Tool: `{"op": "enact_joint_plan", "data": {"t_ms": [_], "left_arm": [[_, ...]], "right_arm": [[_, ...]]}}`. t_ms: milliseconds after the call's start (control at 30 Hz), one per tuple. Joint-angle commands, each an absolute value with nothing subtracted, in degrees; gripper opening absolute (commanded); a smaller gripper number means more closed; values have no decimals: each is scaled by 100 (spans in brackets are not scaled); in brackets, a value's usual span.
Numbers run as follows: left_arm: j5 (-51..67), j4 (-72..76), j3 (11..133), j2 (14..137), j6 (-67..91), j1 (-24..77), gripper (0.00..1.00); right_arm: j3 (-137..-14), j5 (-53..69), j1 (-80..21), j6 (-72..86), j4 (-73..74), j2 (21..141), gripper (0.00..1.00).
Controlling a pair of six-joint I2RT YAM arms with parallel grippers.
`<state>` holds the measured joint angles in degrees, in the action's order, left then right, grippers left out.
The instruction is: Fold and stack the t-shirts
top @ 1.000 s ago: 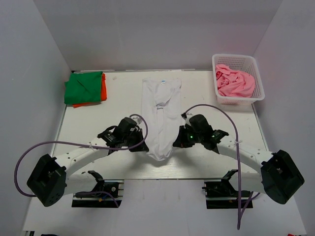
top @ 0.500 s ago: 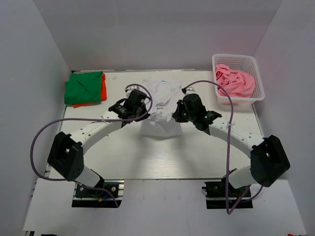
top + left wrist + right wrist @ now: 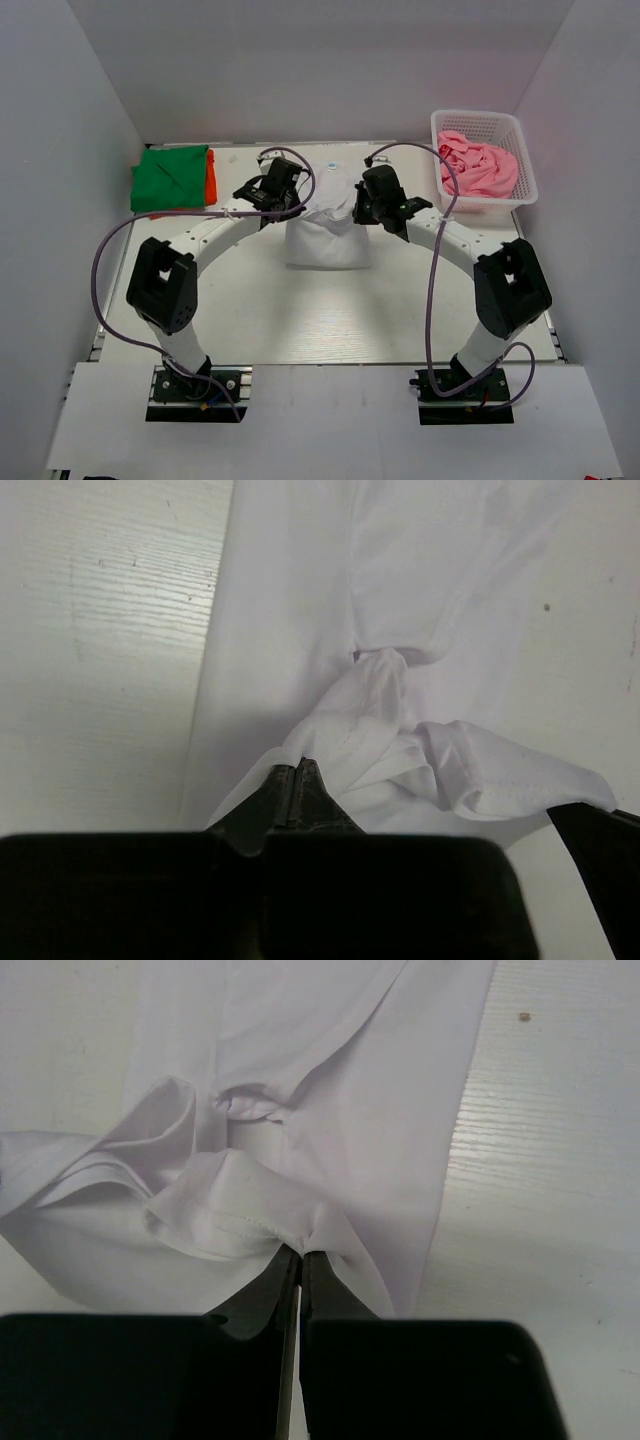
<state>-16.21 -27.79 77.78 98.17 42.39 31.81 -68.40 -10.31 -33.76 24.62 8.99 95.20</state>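
The white t-shirt (image 3: 326, 240) lies folded over on itself at the middle of the table. My left gripper (image 3: 288, 203) is shut on its hem at the shirt's far left; in the left wrist view (image 3: 297, 767) the cloth (image 3: 380, 730) bunches at the tips. My right gripper (image 3: 362, 210) is shut on the hem at the far right; it also shows in the right wrist view (image 3: 300, 1252), with the cloth (image 3: 240, 1210) pinched. The green t-shirt (image 3: 172, 178) lies folded on the orange t-shirt (image 3: 210, 178) at the far left. The pink t-shirt (image 3: 478, 168) is crumpled in the basket.
The white lattice basket (image 3: 528, 178) stands at the far right corner. White walls close in the table on three sides. Purple cables loop over both arms.
Both grippers have carried the shirt's near hem away from me toward the far end, folding the long white shirt in half. Both arms are now stretched far out.
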Motion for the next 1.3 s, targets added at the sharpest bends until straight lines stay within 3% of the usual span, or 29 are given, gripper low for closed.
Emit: {"op": "enact_joint_plan", "data": {"t_ms": [0,700,767,833,900,933,967,1067,1267], "left_arm": [[-1644,-2654,8112,9975,4008,3067,0],[-1020,-2522,9227,11645,3894,2487,0],[-1020,-2470,9368,11838,3894,2435,0],[-1020,-2531,9798,12014,3824,2373,21],[-1168,-2968,10393,12268,3823,2312,53],[-1317,-3145,10571,12270,3823,2312,91],[-1371,-3312,10695,12322,3823,2259,100],[-1477,-3489,10504,11963,3823,2259,100],[-1108,-2796,8563,10715,3700,2320,100]], "right_arm": [[-7207,-1028,-3252,2338,888,9694,0],[-8402,-641,-2698,2680,932,11364,0],[-8481,-738,-2628,2785,975,11478,8],[-8657,-922,-2576,3023,1010,11654,17],[-8963,-862,-2505,3119,1081,11715,71],[-9061,-783,-2505,3103,1107,11698,90],[-9062,-747,-2505,3024,1099,11663,90],[-8720,-659,-2540,2848,976,11155,90],[-7006,-62,-2566,2698,326,9924,90]]}}
